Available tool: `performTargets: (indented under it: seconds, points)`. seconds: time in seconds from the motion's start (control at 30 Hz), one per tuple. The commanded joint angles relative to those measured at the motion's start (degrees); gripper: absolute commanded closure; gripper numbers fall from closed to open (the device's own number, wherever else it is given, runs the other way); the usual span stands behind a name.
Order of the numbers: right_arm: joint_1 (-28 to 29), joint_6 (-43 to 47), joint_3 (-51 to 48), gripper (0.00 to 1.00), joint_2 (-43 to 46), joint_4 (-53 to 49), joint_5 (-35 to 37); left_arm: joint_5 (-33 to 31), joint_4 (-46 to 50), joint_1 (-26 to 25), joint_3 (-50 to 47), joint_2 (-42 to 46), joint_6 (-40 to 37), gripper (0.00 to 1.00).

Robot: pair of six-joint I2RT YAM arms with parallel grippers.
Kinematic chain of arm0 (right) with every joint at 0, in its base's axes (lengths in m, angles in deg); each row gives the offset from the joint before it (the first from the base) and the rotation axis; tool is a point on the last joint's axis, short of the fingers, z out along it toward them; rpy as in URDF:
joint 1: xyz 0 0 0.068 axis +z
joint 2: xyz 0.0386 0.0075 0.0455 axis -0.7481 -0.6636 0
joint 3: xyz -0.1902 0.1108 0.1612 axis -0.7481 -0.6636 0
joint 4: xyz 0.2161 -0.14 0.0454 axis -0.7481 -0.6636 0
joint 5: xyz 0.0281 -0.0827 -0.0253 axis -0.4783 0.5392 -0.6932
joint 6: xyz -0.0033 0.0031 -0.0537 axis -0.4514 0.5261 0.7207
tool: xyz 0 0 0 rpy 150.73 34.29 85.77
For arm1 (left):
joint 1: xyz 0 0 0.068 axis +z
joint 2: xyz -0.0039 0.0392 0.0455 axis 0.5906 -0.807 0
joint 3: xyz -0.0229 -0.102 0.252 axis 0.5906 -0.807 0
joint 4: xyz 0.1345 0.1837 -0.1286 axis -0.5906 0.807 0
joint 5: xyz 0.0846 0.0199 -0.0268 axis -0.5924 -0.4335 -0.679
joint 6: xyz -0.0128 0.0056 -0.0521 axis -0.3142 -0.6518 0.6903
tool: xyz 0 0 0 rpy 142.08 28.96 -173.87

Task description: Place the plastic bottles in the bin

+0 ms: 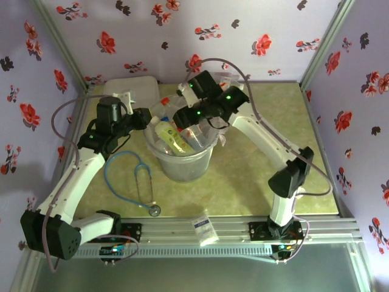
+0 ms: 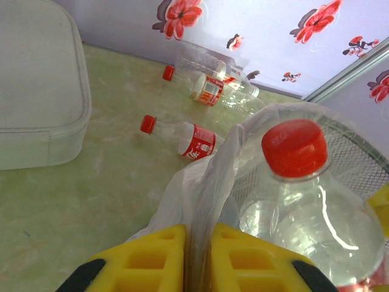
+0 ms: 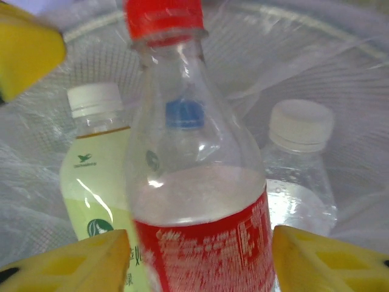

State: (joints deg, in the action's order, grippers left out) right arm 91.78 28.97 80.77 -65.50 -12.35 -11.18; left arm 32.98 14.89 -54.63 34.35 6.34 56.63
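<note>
The bin [image 1: 182, 164], a translucent bucket lined with a clear bag, stands mid-table and holds several plastic bottles, one yellow-green [image 1: 170, 137]. My left gripper [image 1: 148, 118] is at the bin's left rim, and in the left wrist view it [image 2: 197, 243] is shut on the bag liner [image 2: 213, 176]. My right gripper [image 3: 200, 255] hangs inside the bin, open. A red-capped, red-labelled bottle [image 3: 194, 201] stands between its fingers [image 3: 91, 261] with small gaps on both sides. Beside it are a white-capped green bottle [image 3: 97, 176] and a white-capped clear bottle [image 3: 301, 176]. Three bottles [image 2: 194, 140] [image 2: 209, 90] [image 2: 200, 61] lie on the table behind the bin.
A flat white lidded box [image 1: 130, 91] sits at the back left, close to the left arm. A blue stethoscope [image 1: 143, 176] lies in front of the bin on the left. A small white packet [image 1: 205, 229] rests at the near edge. Flowered walls close in the back and both sides.
</note>
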Motion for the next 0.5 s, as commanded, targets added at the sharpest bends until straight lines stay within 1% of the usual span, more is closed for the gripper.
performTargets:
  seconds: [0.0, 0.17, 0.27, 0.3, 0.4, 0.47]
  points:
    - [-2.5, -3.8, -3.3, 0.32, 7.8, 8.0, 0.8, -0.1, 1.9, -0.6, 1.2, -0.5, -1.8, 0.85]
    - [-7.7, -6.3, -11.3, 0.27, 15.5, 16.0, 2.9, -0.1, 2.7, -0.5, 1.9, 0.0, -2.4, 0.86]
    - [-12.3, -7.6, -15.0, 0.25, 18.1, 18.0, 5.0, -0.4, 3.1, -0.6, 2.4, 0.3, -2.6, 0.87]
    - [-14.3, -8.5, -16.3, 0.22, 18.4, 18.8, 5.8, -0.5, 3.3, -0.6, 2.6, 0.3, -2.6, 0.87]
    - [-21.1, -13.7, -20.3, 0.16, 17.8, 21.0, 6.7, -0.9, 3.9, -0.6, 3.1, 0.3, -2.6, 0.88]
    - [-25.9, -20.3, -23.1, 0.11, 16.2, 23.5, 6.0, -1.3, 4.2, -0.6, 3.4, 0.5, -2.5, 0.88]
